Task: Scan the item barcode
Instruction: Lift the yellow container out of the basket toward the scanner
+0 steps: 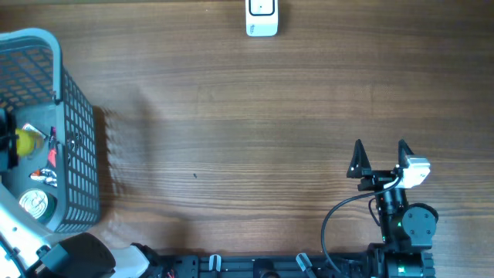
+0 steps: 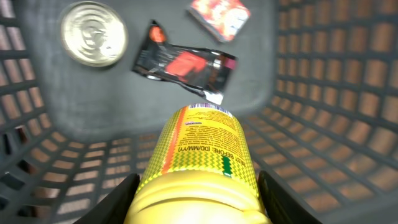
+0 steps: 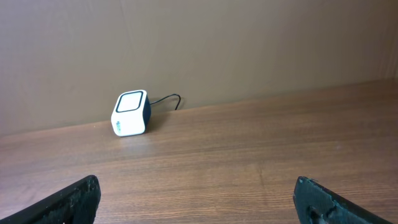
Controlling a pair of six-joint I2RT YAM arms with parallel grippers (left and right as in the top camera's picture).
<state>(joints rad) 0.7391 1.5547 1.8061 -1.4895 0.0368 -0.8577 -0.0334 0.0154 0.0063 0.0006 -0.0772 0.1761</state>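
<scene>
Yellow bottle (image 2: pixel 199 149) in left hand (image 2: pixel 199 196) (label readable only wrist-side), scanner (image 1: pixel 262 19) well apart.

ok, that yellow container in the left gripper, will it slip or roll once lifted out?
The yellow container looks rigid: its round wall shows no denting in the left gripper. The smooth printed label may be slippery, so it could twist in the grip. Being cylindrical, it would probably roll if laid sideways on the table.
</scene>
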